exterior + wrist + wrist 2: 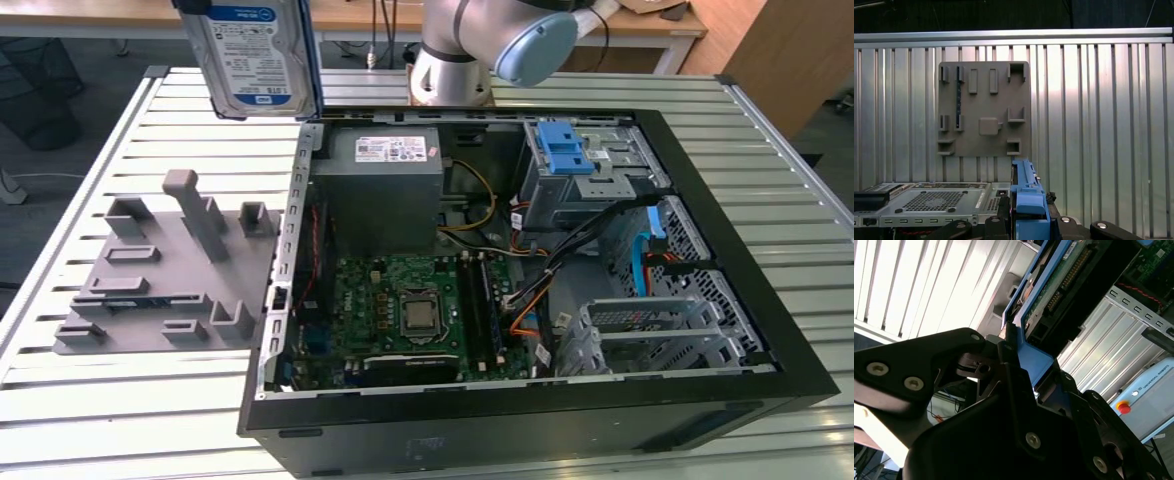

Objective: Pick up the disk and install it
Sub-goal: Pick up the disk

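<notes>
You had gripper (1013, 347) clamped on disk (254, 58) by its blue frame (1029, 200). Disk hung upright in air, clear of open computer case (747, 330), toward exterior view's far left, above grey rack (160, 270).

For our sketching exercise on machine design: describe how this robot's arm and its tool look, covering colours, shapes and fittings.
The arm is a silver-grey tube with a rounded light-blue joint cap. The tool is matte black, built of angular linked plates fastened with silver screw heads.
</notes>
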